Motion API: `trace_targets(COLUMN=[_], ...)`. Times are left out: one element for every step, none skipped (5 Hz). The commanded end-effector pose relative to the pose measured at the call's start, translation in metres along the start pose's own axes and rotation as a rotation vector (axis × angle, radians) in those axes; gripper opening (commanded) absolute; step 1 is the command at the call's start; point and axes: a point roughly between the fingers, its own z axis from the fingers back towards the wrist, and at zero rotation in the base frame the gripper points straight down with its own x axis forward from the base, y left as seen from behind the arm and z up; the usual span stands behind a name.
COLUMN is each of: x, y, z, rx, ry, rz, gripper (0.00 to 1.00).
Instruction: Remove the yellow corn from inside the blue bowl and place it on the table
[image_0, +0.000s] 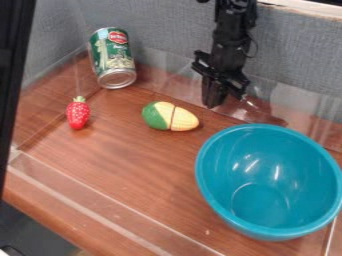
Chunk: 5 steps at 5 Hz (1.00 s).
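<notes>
The yellow corn (171, 117) lies on the table (120, 160), left of the blue bowl (270, 181). Its green end points left. The bowl is empty and sits at the front right. My gripper (218, 98) hangs pointing down just right of the corn and behind the bowl. It is clear of both and nothing shows between its dark fingers. The fingers stand close together, and the gap between them is too small to read.
A green tin can (114, 57) lies on its side at the back left. A red toy strawberry (79, 112) rests left of the corn. Clear acrylic walls (80, 195) edge the tabletop, with a grey backdrop behind.
</notes>
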Motion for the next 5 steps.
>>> trace_targets(x=[0.0, -0.007, -0.023, -0.031, -0.032], y=[0.006, 0.009, 0.016, 0.024, 0.028], z=[0.036, 0.041, 0.057, 0.082, 0.089], rx=[0.033, 0.034, 0.048, 0.072, 0.071], ry=[-0.097, -0.112, -0.135, -0.174, -0.185], rz=[0.028, 0.049, 0.09, 0.039, -0.034], gripper=[1.0, 1.0, 1.0, 1.0, 1.0])
